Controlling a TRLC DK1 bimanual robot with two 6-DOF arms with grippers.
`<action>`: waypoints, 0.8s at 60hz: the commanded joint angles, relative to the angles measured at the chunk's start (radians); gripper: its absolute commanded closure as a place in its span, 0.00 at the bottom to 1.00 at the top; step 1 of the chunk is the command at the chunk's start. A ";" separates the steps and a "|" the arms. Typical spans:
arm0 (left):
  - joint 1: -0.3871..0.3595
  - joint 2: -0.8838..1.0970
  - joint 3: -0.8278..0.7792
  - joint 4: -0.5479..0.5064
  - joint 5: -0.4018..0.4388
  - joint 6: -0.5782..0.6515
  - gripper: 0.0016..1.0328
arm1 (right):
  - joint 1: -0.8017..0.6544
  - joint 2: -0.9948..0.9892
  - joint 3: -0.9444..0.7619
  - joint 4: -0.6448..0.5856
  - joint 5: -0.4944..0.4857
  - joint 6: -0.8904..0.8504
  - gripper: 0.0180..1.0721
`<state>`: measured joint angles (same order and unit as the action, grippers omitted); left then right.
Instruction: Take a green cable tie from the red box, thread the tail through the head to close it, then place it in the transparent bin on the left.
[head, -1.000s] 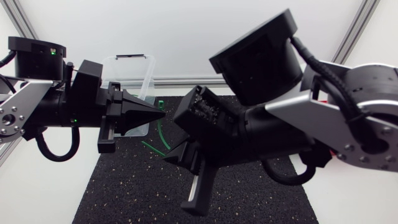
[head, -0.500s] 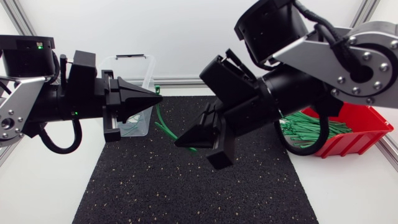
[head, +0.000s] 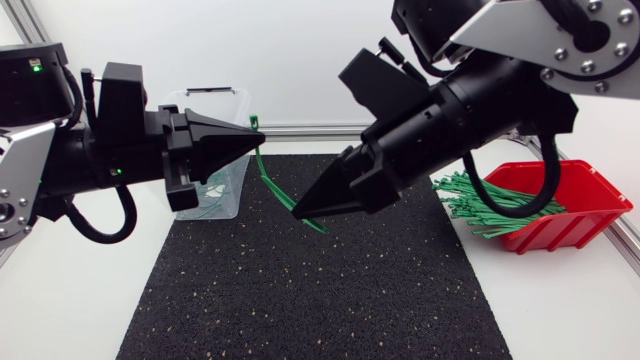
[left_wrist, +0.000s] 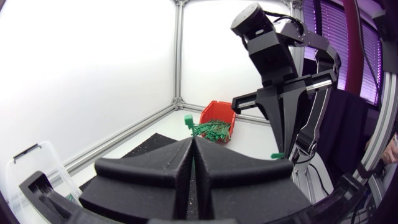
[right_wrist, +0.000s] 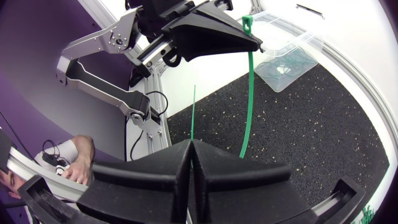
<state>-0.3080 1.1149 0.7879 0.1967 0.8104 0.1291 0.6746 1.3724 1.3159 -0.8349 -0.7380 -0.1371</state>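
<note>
The white table carries a black mat down its middle. The left arm and the right arm come in from the table's two side edges and meet above the far half of the mat.

The red box stands near the table's right edge, just off the mat's right edge. A bundle of spare ties lies in it and pokes out over its rim toward the mat. The clear bin sits at the mat's far left corner, partly hidden behind the left arm.

The left gripper hangs in front of the bin with its fingers pressed together, pinching the head end of the tie. The right gripper points down toward the mat's middle, its fingers likewise pressed together on the tail end. The tie hangs in the air between the two tips as a curved band, clear of the mat. In the right wrist view its thin tail rises from the seam of the closed fingers, and the band stands beside it, up to the left gripper's tip
</note>
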 joint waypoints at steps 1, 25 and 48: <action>0.017 0.023 -0.049 0.026 0.010 -0.060 0.97 | 0.003 0.001 0.051 -0.041 -0.012 0.034 0.95; -0.037 0.066 -0.113 0.121 0.013 -0.135 0.97 | 0.034 0.028 0.126 -0.175 0.022 0.008 0.95; -0.060 0.099 -0.121 0.159 0.013 -0.132 0.97 | 0.008 0.151 0.230 -0.448 -0.020 -0.033 0.95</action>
<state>-0.3569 1.1973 0.6930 0.3355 0.8135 0.0181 0.6979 1.5089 1.4883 -1.2362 -0.7433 -0.1429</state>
